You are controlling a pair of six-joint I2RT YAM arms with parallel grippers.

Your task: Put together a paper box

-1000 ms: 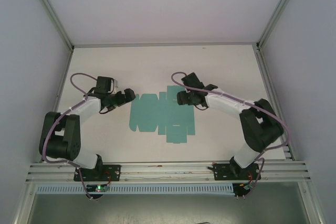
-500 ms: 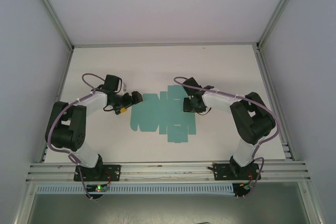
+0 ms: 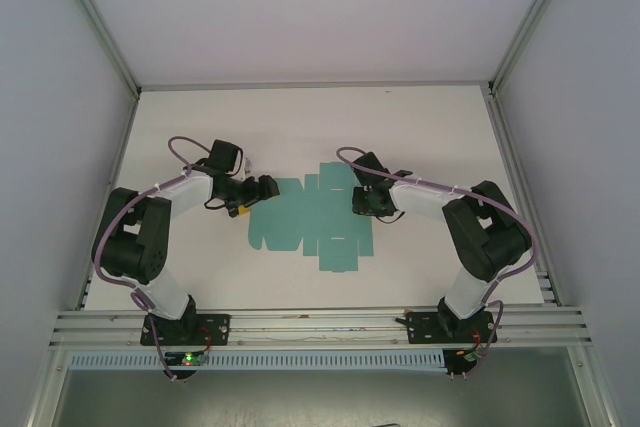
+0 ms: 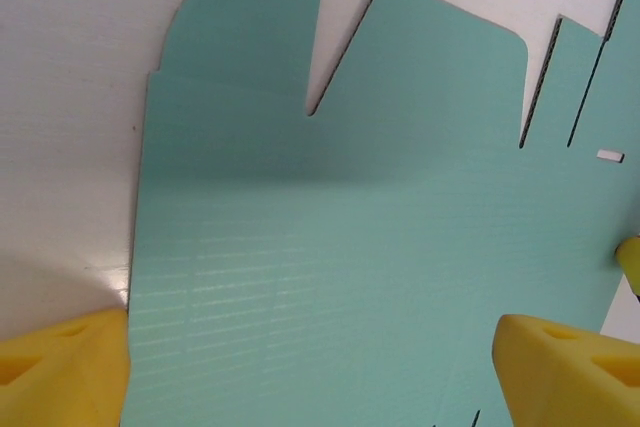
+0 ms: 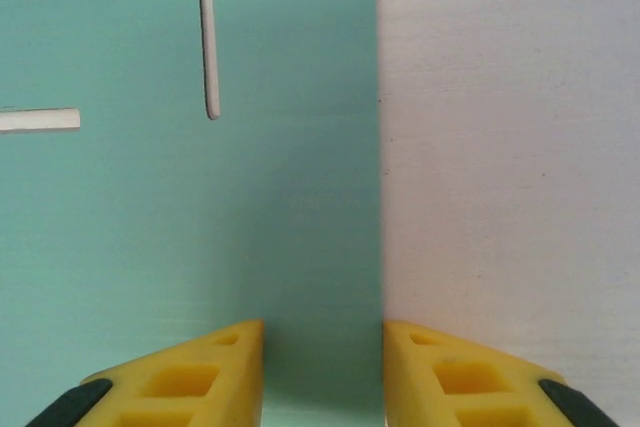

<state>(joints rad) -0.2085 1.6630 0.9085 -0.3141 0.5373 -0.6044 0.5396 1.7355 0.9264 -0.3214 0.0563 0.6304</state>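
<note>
A flat teal-green die-cut card sheet (image 3: 305,222), the paper box not yet folded, lies open on the middle of a white table top (image 3: 430,137). Tabs and notches run all round its outline, and one larger panel juts from its near edge. My left claw (image 3: 262,187) is at the sheet's left edge, towards the far corner. My right claw (image 3: 365,202) is at the sheet's right edge, also towards the far side, so the sheet lies between my two claws. From my left wrist, the sheet (image 4: 350,227) fills most of the view, with two rounded tabs (image 4: 265,7) at its far end and the bare table top (image 4: 70,97) to the left of it. My left claw (image 4: 312,337) is spread wide, its yellow fingers (image 4: 60,367) at the two lower corners with a broad stretch of card between them, gripping nothing. From my right wrist, the sheet (image 5: 150,197) covers the left side and the table top (image 5: 500,147) the right, and the card's straight right edge runs down the middle. My right claw (image 5: 322,347) has its yellow fingers (image 5: 200,377) only a narrow gap apart, one over the card and one over the table, with that edge between them. I cannot tell whether the tips touch the card. Two thin slots (image 5: 208,27) are cut into the sheet beyond my right claw.
</note>
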